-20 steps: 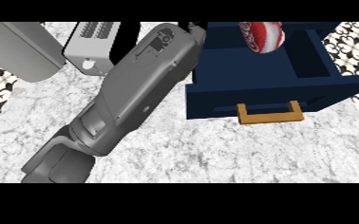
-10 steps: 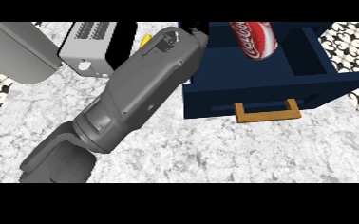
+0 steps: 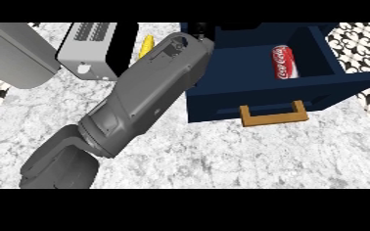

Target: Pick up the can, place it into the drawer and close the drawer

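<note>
One grey forearm slants up from the lower left – its left hand (image 3: pixel 199 29) is barely visible by the drawer's (image 3: pixel 217 103) back corner, grip unreadable. One can (image 3: pixel 284 62) lies inside the one open drawer.

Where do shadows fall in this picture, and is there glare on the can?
Head view: the drawer has dark inside walls beside the can, which shows no strong glare; the grey forearm is lighter on top and darker toward the lower edge; it casts no clear shadow on the counter.
</note>
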You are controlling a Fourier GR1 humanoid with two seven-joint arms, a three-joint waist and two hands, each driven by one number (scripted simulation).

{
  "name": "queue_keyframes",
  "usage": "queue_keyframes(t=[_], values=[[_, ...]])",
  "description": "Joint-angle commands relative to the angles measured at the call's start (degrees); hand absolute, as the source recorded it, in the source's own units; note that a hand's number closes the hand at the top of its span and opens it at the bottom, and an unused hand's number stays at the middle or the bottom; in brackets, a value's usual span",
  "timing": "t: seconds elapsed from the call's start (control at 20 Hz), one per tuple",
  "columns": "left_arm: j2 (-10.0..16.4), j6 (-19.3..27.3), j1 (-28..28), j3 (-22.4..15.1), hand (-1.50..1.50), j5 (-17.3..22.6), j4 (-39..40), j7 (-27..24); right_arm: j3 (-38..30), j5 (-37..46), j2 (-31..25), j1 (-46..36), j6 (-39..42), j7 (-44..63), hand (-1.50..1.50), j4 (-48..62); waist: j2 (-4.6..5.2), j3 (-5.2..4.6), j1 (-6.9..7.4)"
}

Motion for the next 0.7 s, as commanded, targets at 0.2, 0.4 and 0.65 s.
queue_keyframes(t=[0.2, 0.4, 0.65], values=[[0.0, 1.9, 0.1, -2.4, -1.50, 4.1, 1.5, -2.9, -0.1, -0.2, 0.1, 0.7, 1.0, 0.4, -1.50, 0.3, 0.09, 0.01, -0.33], [0.0, 2.4, -0.2, -2.3, -1.50, 5.6, 3.5, -4.9, 0.5, -2.2, 0.0, 0.9, 0.5, 1.9, -1.50, -3.6, 0.28, -0.03, -1.06], [0.0, 1.0, 0.9, -1.2, -1.50, 7.8, 2.4, -7.3, -2.7, 4.4, -1.4, 0.3, 3.6, -5.0, -1.50, -6.6, 0.07, -0.05, -0.48]])
